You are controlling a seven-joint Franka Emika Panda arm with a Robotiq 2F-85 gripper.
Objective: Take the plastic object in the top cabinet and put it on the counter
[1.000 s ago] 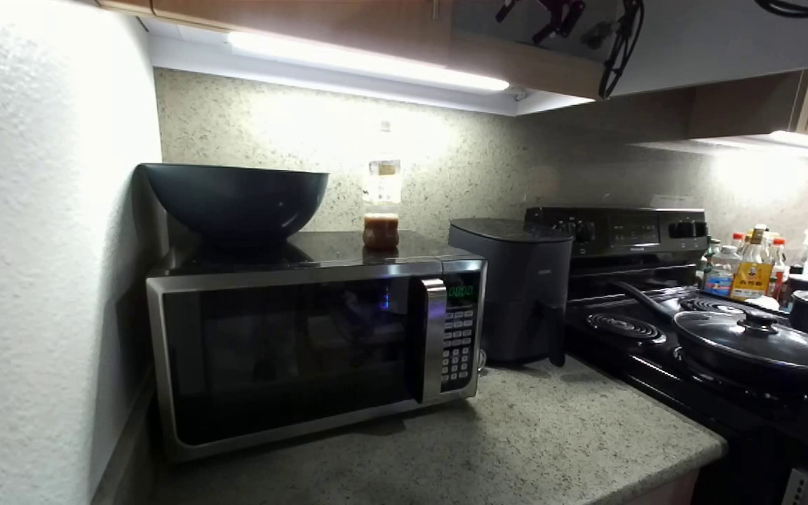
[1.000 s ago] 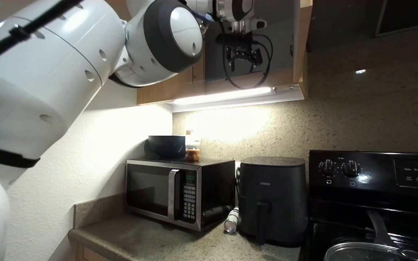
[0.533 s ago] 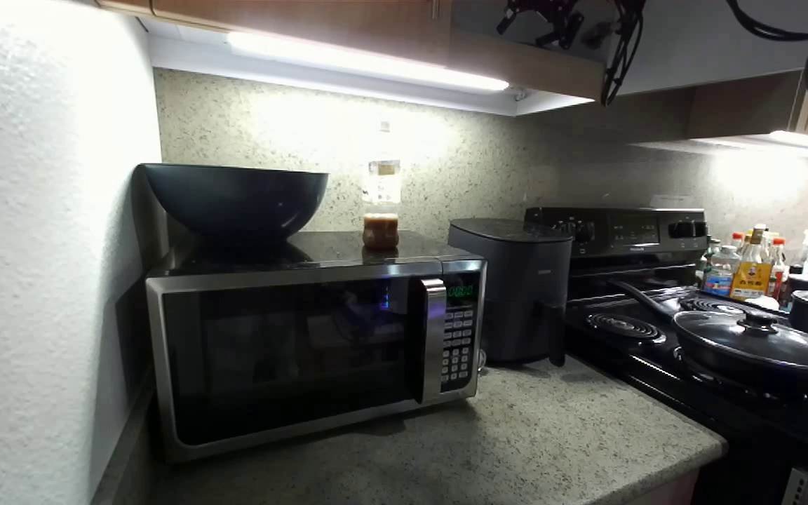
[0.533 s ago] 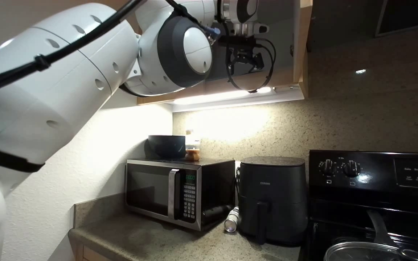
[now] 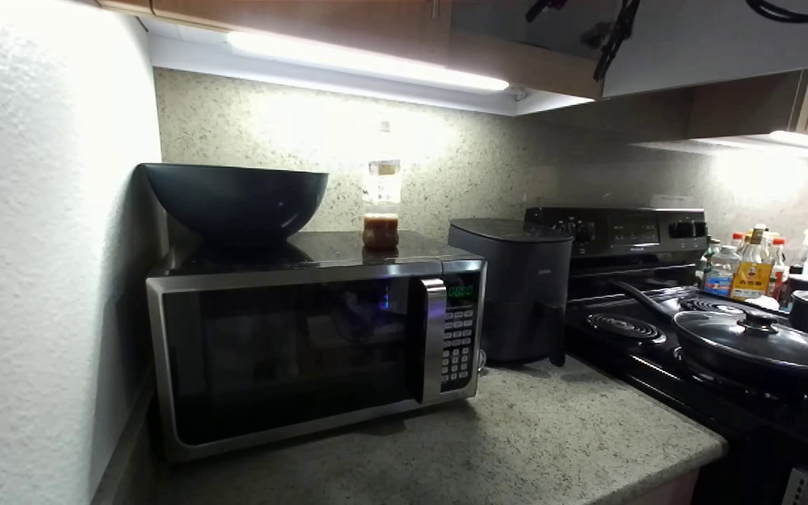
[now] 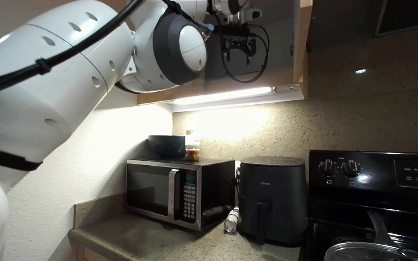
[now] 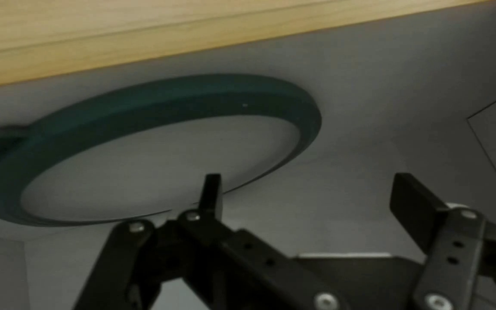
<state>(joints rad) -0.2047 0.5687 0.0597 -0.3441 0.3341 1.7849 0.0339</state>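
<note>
In the wrist view the plastic object (image 7: 157, 168) is a flat round plate with a grey middle, a dark green rim and a tab at its left. It lies on a grey surface of the top cabinet (image 6: 263, 78), past a light wooden edge. Neither exterior view shows it. My gripper (image 7: 307, 183) stands open with nothing between its fingers. Its left fingertip overlaps the plate's lower edge in the picture; contact cannot be told. In an exterior view the gripper (image 6: 238, 59) points down in front of the cabinet's grey opening. The speckled counter (image 5: 551, 428) lies well below.
The open cabinet door (image 6: 302, 40) stands to the side of the gripper. A microwave (image 5: 292, 358) carries a dark bowl (image 5: 236, 200) and a jar with brown contents (image 5: 381, 231). Beside it are an air fryer (image 6: 272, 203) and a black stove (image 5: 625, 328) with a lidded pan (image 5: 762, 344).
My gripper first dropped slightly, then rose and shifted left in an exterior view. In the view facing the microwave it has mostly left the top edge. The jaws stay open; nothing else moved.
</note>
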